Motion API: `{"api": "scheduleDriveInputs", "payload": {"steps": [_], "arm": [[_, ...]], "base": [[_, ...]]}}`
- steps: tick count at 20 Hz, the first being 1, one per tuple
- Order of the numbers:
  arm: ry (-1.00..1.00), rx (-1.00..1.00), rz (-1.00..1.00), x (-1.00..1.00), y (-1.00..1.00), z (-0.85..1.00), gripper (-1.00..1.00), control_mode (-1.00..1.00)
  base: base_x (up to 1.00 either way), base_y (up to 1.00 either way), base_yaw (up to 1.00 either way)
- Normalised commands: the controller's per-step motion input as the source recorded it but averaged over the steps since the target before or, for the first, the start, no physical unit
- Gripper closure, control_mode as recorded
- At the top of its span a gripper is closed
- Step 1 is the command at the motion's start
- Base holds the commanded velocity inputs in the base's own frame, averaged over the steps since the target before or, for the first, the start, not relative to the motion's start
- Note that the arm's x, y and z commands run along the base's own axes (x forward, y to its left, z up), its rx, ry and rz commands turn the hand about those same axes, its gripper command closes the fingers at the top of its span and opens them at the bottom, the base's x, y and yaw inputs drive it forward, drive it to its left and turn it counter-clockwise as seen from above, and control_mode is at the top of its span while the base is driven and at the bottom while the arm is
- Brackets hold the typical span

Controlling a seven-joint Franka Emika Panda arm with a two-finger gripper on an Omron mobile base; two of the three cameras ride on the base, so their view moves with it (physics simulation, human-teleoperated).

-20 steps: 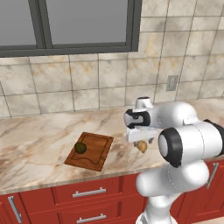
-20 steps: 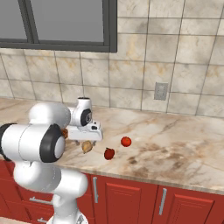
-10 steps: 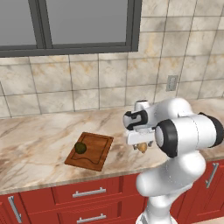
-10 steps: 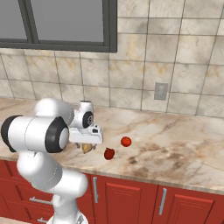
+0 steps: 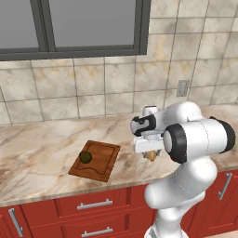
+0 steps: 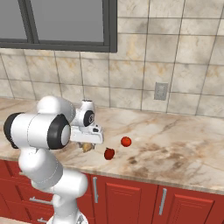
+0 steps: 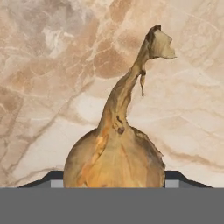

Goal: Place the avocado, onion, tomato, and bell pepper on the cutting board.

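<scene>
- A marble counter [image 5: 37, 144] runs along the tiled wall [image 5: 93, 93].
- A dark-framed window [image 5: 69, 28] is above.
- An outlet [image 6: 160, 91] sits on the wall.
- Red cabinets [image 6: 131, 201] stand below.

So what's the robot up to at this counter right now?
It is loading vegetables onto the cutting board. The avocado already sits on the board. The gripper is down over the onion on the counter, with its jaws on either side of the bulb; whether they grip it yet is unclear. Two red vegetables wait on the counter to the robot's right.
</scene>
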Motion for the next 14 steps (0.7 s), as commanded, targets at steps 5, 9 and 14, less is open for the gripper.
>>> {"api": "scheduleDriveInputs", "payload": {"steps": [5, 9, 14], "arm": [[-0.05, 0.08, 0.00, -0.08, 0.30, 0.60, 1.00, -1.00], [-0.13, 0.07, 0.00, -0.20, 0.58, 0.82, 1.00, -1.00], [-0.11, 0.02, 0.00, -0.04, 0.65, 0.64, 1.00, -1.00]], "base": [[0.00, 0.00, 0.00], [0.00, 0.00, 0.00], [0.00, 0.00, 0.00]]}}
